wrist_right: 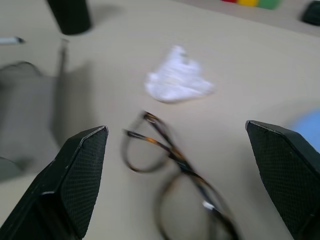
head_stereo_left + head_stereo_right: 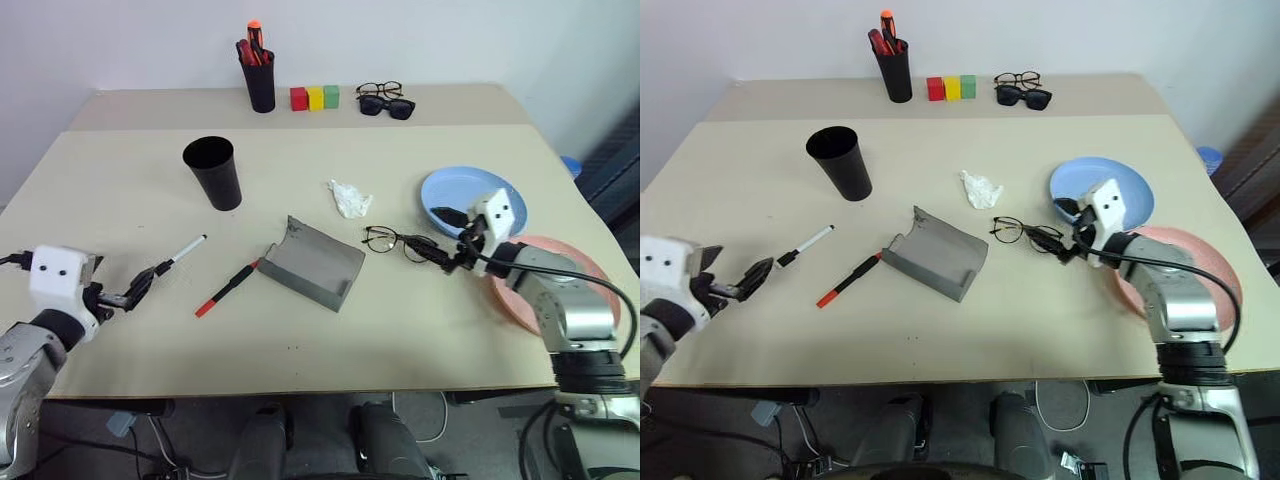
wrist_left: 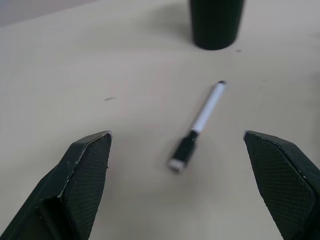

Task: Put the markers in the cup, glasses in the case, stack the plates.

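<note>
The white marker [image 2: 186,249] with a black cap lies on the table just ahead of my open left gripper [image 2: 148,279], lined up between its fingers in the left wrist view. The black marker [image 2: 227,289] with red ends lies beside the open grey case [image 2: 312,263]. The black cup [image 2: 213,172] stands upright further back. The wire-framed glasses [image 2: 393,240] lie right of the case, and my open right gripper [image 2: 447,240] hovers at their right end without touching them. The blue plate [image 2: 445,190] and the pink plate [image 2: 570,268] lie side by side at the right.
A crumpled white tissue [image 2: 349,198] lies behind the glasses. At the back stand a black pen pot [image 2: 260,85] with red and orange pens, three coloured blocks [image 2: 315,97], and dark sunglasses [image 2: 386,106] beside another wire-framed pair. The table's front edge runs close below my arms.
</note>
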Tool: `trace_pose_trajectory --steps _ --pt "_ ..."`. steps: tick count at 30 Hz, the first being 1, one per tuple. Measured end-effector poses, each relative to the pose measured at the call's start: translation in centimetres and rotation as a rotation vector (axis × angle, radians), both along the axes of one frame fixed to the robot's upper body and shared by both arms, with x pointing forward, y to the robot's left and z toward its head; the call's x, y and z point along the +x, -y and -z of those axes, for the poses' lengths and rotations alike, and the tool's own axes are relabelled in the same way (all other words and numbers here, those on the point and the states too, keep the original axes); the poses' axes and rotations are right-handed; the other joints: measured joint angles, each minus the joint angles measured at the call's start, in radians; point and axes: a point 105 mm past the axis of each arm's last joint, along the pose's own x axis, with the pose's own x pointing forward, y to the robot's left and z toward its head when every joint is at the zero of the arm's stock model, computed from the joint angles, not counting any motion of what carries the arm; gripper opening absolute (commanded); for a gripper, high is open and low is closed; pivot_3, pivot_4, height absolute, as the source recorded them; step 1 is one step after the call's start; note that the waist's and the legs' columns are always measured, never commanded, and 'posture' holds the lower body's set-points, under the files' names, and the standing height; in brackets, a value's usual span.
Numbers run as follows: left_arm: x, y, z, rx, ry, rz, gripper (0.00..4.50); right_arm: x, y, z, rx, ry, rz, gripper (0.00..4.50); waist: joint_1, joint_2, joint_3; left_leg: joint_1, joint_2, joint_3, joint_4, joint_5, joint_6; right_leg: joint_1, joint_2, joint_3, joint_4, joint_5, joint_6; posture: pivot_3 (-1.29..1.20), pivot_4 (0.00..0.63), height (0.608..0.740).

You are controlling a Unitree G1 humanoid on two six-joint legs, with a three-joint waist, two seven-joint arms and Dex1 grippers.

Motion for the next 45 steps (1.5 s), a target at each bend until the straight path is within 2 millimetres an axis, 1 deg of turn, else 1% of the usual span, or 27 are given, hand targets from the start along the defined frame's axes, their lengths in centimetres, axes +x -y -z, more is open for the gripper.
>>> trace_pose_trajectory --steps 5,7,9,12,14,16,19,22,25,26,28,30,32,34,35,38,39,41,42,43,44,45 --pt "2.1 4.2 0.0 -0.017 -0.034 0.131 4.40 -1.2 -4.1 -0.9 0.009 0.019 -0.123 4.50 0.003 0.000 0.000 0.000 -0.001 -0.001 0.000 0.000 0.000 0.000 0.000 0.000 0.000 0.000 0.000 0.00 0.150 0.740" --pt "2.9 5.2 -0.4 -0.020 -0.040 0.160 4.40 -1.9 -5.1 -1.4 0.004 0.031 -0.156 4.50 0.003 0.000 0.000 -0.001 -0.001 -0.001 0.000 0.000 0.000 0.000 0.000 0.000 0.000 0.000 0.000 0.00 0.150 0.740" --pt "3.4 5.7 -0.5 -0.004 -0.072 0.184 4.40 -2.8 -6.0 -1.9 -0.003 0.049 -0.181 4.50 0.003 0.000 0.000 0.000 -0.001 -0.001 0.000 0.000 0.000 0.000 0.000 0.000 0.001 0.000 0.000 0.00 0.150 0.740" --pt "4.1 5.4 0.1 0.008 -0.144 0.170 4.40 -4.1 -7.0 -1.5 -0.008 0.031 -0.215 4.50 -0.002 0.000 0.000 0.000 -0.001 -0.001 0.000 0.000 0.000 -0.001 0.001 0.000 0.001 0.000 0.000 0.00 0.150 0.740" --pt "4.8 4.5 0.4 -0.002 -0.190 0.117 4.40 -4.7 -8.1 -1.6 -0.006 0.034 -0.246 4.50 -0.004 0.000 0.000 0.000 -0.001 -0.001 0.000 0.000 -0.001 -0.002 0.001 0.000 0.003 0.000 0.000 0.00 0.150 0.740" --pt "5.8 3.2 0.8 -0.030 -0.249 0.040 4.40 -5.2 -9.7 -2.0 0.012 0.043 -0.281 4.50 -0.003 -0.001 0.000 0.001 -0.001 -0.002 0.001 0.001 -0.001 -0.002 0.003 0.000 0.004 0.000 0.000 0.00 0.150 0.740" --pt "6.9 2.2 1.5 -0.040 -0.335 -0.020 4.40 -5.9 -11.8 -2.4 0.033 0.052 -0.339 4.50 -0.003 -0.001 0.000 0.001 -0.001 -0.001 0.001 0.001 -0.001 -0.002 0.002 0.000 0.005 0.000 0.000 0.00 0.150 0.740" --pt "8.0 2.1 2.1 -0.071 -0.395 -0.061 4.40 -6.2 -13.4 -2.6 0.051 0.059 -0.373 4.50 0.001 -0.002 0.000 0.000 -0.002 -0.002 0.001 0.001 -0.002 -0.002 0.002 -0.001 0.005 0.000 0.000 0.00 0.150 0.740" --pt "9.0 2.7 2.6 -0.081 -0.440 -0.060 4.40 -6.3 -14.2 -2.8 0.058 0.064 -0.388 4.50 0.002 -0.002 0.000 -0.001 -0.002 -0.002 0.002 0.001 -0.002 -0.003 0.001 -0.001 0.005 0.000 0.000 0.00 0.150 0.740" --pt "9.2 2.9 2.9 -0.077 -0.460 -0.053 4.17 -6.4 -14.4 -2.7 0.058 0.063 -0.390 4.50 0.001 -0.002 0.000 -0.001 -0.002 -0.002 0.001 0.001 -0.002 -0.003 0.001 -0.001 0.005 0.000 0.000 0.00 0.150 0.740" --pt "9.6 3.1 2.9 -0.071 -0.471 -0.046 3.53 -6.3 -14.5 -2.7 0.056 0.064 -0.385 4.50 0.001 -0.002 0.000 0.000 -0.002 -0.002 0.001 0.002 -0.003 -0.003 0.001 -0.001 0.006 0.000 0.000 0.00 0.150 0.740" --pt "9.9 3.3 2.8 -0.061 -0.482 -0.036 2.57 -6.3 -14.5 -2.7 0.055 0.065 -0.380 4.50 0.000 -0.002 0.000 0.000 -0.002 -0.002 0.001 0.002 -0.003 -0.003 0.002 -0.001 0.006 0.000 0.000 0.00 0.150 0.740" --pt "10.0 3.2 2.8 -0.057 -0.487 -0.035 1.51 -6.3 -14.5 -2.7 0.055 0.066 -0.379 4.50 0.000 -0.002 0.000 0.000 -0.002 -0.002 0.001 0.002 -0.003 -0.003 0.002 -0.001 0.006 0.000 0.000 0.00 0.150 0.740" --pt "10.0 3.1 2.9 -0.050 -0.489 -0.039 0.65 -6.2 -14.4 -2.7 0.053 0.068 -0.373 4.50 -0.002 -0.002 0.000 0.000 -0.002 -0.002 0.001 0.002 -0.003 -0.003 0.002 -0.001 0.007 0.000 0.000 0.00 0.150 0.740" --pt "10.0 3.0 2.9 -0.046 -0.489 -0.041 0.07 -6.2 -14.4 -2.7 0.051 0.070 -0.369 4.50 -0.002 -0.002 0.000 0.000 -0.002 -0.002 0.001 0.002 -0.003 -0.003 0.002 -0.001 0.007 0.000 0.000 0.00 0.150 0.740" --pt "10.2 2.7 2.7 -0.048 -0.478 -0.062 0.02 -6.2 -14.4 -2.7 0.053 0.074 -0.368 4.50 -0.003 -0.002 0.000 0.000 -0.002 -0.002 0.001 0.002 -0.003 -0.003 0.002 0.000 0.007 0.000 0.000 0.00 0.150 0.740" --pt "10.5 2.1 2.7 -0.055 -0.451 -0.105 0.02 -6.1 -14.5 -2.8 0.056 0.082 -0.363 4.50 -0.004 -0.002 0.000 0.001 -0.002 -0.002 0.001 0.002 -0.003 -0.003 0.002 0.000 0.007 0.000 0.000 0.00 0.150 0.740" --pt "11.1 0.1 2.3 -0.056 -0.371 -0.221 0.02 -5.7 -14.6 -3.1 0.062 0.104 -0.339 4.50 -0.005 -0.003 0.000 0.000 -0.001 -0.002 0.001 0.002 -0.003 -0.004 0.002 0.000 0.007 0.000 0.000 0.00 0.150 0.740" --pt "11.7 -0.8 1.5 -0.047 -0.281 -0.268 0.02 -5.1 -14.6 -3.3 0.060 0.118 -0.310 4.50 -0.004 -0.003 0.000 0.000 -0.001 -0.002 0.001 0.002 -0.004 -0.005 0.002 0.000 0.008 0.000 0.000 0.00 0.150 0.740" --pt "12.3 -1.5 -0.2 -0.038 -0.141 -0.304 0.02 -4.1 -14.6 -3.5 0.057 0.132 -0.264 4.50 -0.003 -0.005 0.000 -0.002 -0.001 -0.002 0.001 0.003 -0.005 -0.007 0.001 0.000 0.008 0.000 -0.001 0.00 0.150 0.740" --pt "12.8 -1.8 -2.0 -0.037 -0.016 -0.319 0.02 -3.4 -14.6 -3.6 0.057 0.140 -0.230 4.50 0.001 -0.006 -0.001 -0.004 -0.001 -0.002 0.001 0.004 -0.006 -0.009 0.001 0.000 0.008 0.000 -0.001 0.00 0.150 0.740" --pt "13.1 -1.9 -4.5 -0.053 0.134 -0.328 0.02 -2.6 -14.6 -3.7 0.058 0.147 -0.197 4.50 0.003 -0.007 -0.001 -0.006 -0.001 -0.002 0.001 0.004 -0.007 -0.011 0.000 0.000 0.008 0.001 -0.001 0.00 0.150 0.740"
